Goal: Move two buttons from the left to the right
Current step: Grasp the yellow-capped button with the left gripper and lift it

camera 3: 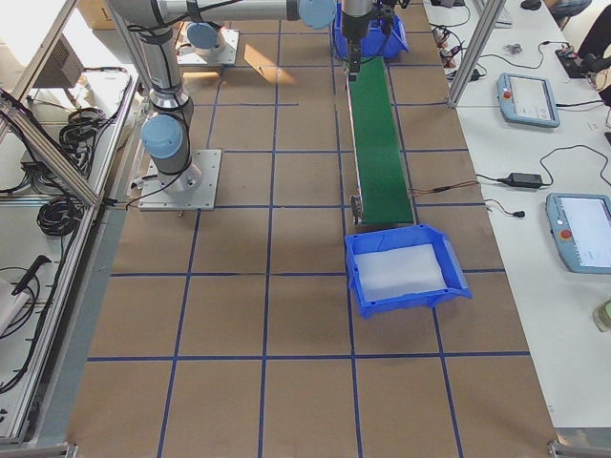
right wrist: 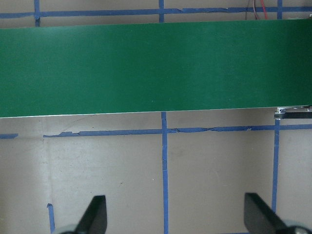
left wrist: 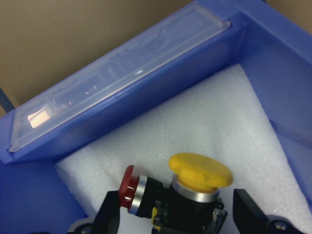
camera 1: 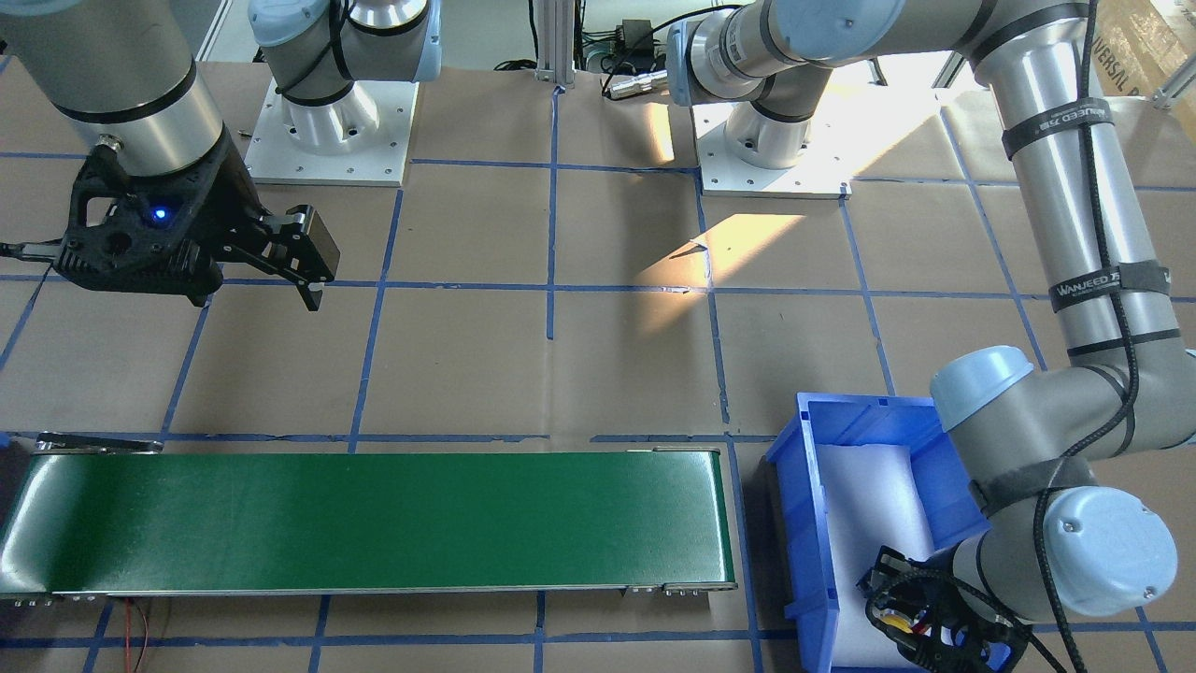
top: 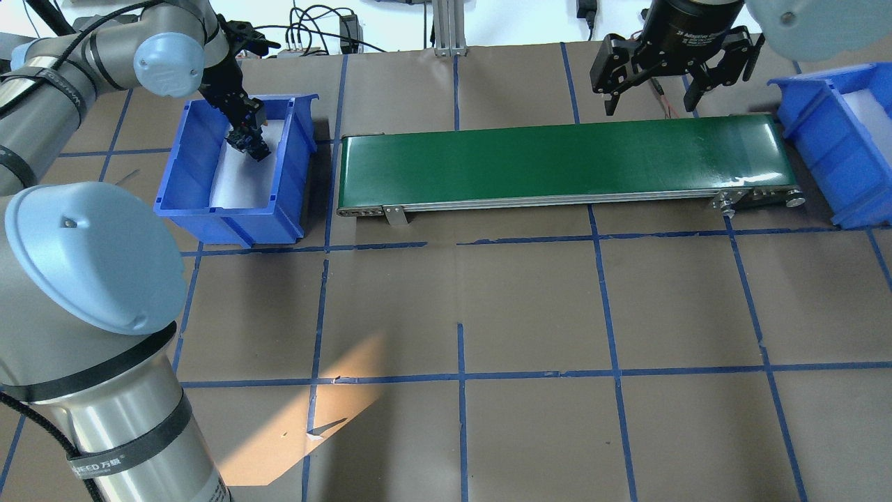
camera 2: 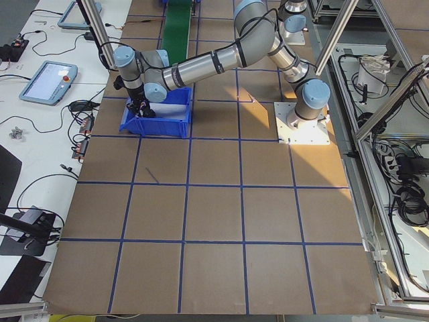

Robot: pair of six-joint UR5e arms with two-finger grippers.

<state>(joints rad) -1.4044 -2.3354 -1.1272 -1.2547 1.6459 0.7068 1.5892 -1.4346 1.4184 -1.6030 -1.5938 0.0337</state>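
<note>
Two buttons lie together on white foam in the left blue bin (top: 230,223). In the left wrist view the yellow-capped button (left wrist: 200,171) stands cap up, and the red-capped button (left wrist: 127,189) lies beside it with its cap sideways. My left gripper (left wrist: 178,219) is down in this bin, open, with a finger on each side of the two black bodies and a small gap at each side. It also shows in the overhead view (top: 251,139) and the front view (camera 1: 916,622). My right gripper (top: 651,90) is open and empty, hovering by the right end of the conveyor.
A green conveyor belt (top: 557,160) runs between the left bin and a second blue bin (top: 815,125) with a white foam liner at the right. In the right wrist view the belt (right wrist: 156,68) lies ahead of the open fingers. Brown paper with blue tape lines covers the table.
</note>
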